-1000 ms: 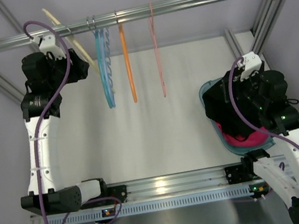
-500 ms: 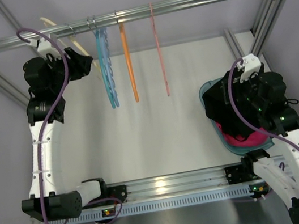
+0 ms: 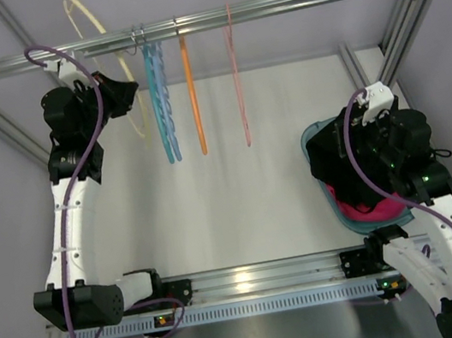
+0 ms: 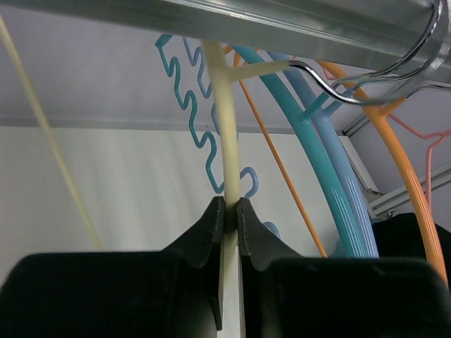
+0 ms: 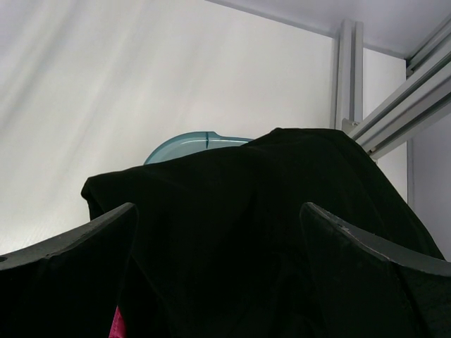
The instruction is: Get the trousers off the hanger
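Note:
The cream hanger [image 3: 140,114] hangs at the left end of the rail, turned so that its loop shows above the bar. In the left wrist view my left gripper [image 4: 231,204] is shut on the hanger [image 4: 224,141], whose thin bar runs up between the pads to its metal hook [image 4: 338,88]. From above, the left gripper [image 3: 123,95] sits just left of the hanger. The black trousers [image 5: 246,211] lie heaped in a teal basket [image 3: 311,133], off the hanger. My right gripper [image 5: 217,205] stands open just above the trousers [image 3: 324,172], touching nothing.
Light-blue hangers [image 3: 161,102], an orange one [image 3: 191,88] and a pink one [image 3: 236,72] hang from the aluminium rail [image 3: 268,6] right of the cream hanger. A magenta cloth [image 3: 372,212] lies in the basket under the trousers. Frame posts stand at both sides.
My left gripper has closed on the cream hanger. The hanger has swung round, so its loop now shows above the rail. The right arm has not moved.

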`<state>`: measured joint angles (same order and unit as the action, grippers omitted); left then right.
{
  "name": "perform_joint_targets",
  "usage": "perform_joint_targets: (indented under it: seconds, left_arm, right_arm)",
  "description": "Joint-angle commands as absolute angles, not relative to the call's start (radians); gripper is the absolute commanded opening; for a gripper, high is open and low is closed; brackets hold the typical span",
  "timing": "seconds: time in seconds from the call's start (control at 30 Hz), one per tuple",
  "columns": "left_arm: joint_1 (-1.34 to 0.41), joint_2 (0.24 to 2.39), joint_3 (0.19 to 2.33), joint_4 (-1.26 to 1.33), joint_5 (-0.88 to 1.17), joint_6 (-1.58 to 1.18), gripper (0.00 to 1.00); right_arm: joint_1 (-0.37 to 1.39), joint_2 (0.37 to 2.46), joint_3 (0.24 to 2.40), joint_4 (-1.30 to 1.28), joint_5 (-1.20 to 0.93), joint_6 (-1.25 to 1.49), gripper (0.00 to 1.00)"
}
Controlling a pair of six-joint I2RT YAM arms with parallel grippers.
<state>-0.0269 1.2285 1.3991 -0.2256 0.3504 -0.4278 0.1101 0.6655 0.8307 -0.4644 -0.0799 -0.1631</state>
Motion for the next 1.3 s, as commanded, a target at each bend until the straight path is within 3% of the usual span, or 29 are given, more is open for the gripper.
perform_joint_targets:
  seconds: [0.0, 0.03, 0.5, 0.8, 1.27]
  left_arm:
    - [-0.025, 1.216, 1.385, -0.121, 0.354, -0.416, 0.05]
    - [-0.025, 1.213, 1.384, -0.121, 0.351, -0.411, 0.00]
    - [-0.011, 1.215, 1.358, -0.040, 0.420, -0.509, 0.00]
    - [0.117, 1.262, 1.373, 0.032, 0.577, -0.753, 0.00]
    - [0.172, 1.286, 1.390, -0.052, 0.592, -1.049, 0.00]
  right_arm:
    - [0.095, 0.655, 0.831, -0.423, -0.078, -0.155, 0.99]
    - [0.095, 0.652, 0.830, -0.425, -0.078, -0.153, 0.99]
    - [0.095, 0.638, 0.828, -0.434, -0.074, -0.160, 0.99]
    - [0.097, 0.624, 0.828, -0.448, -0.075, -0.175, 0.99]
    - [0.095, 0.612, 0.827, -0.459, -0.077, -0.173, 0.99]
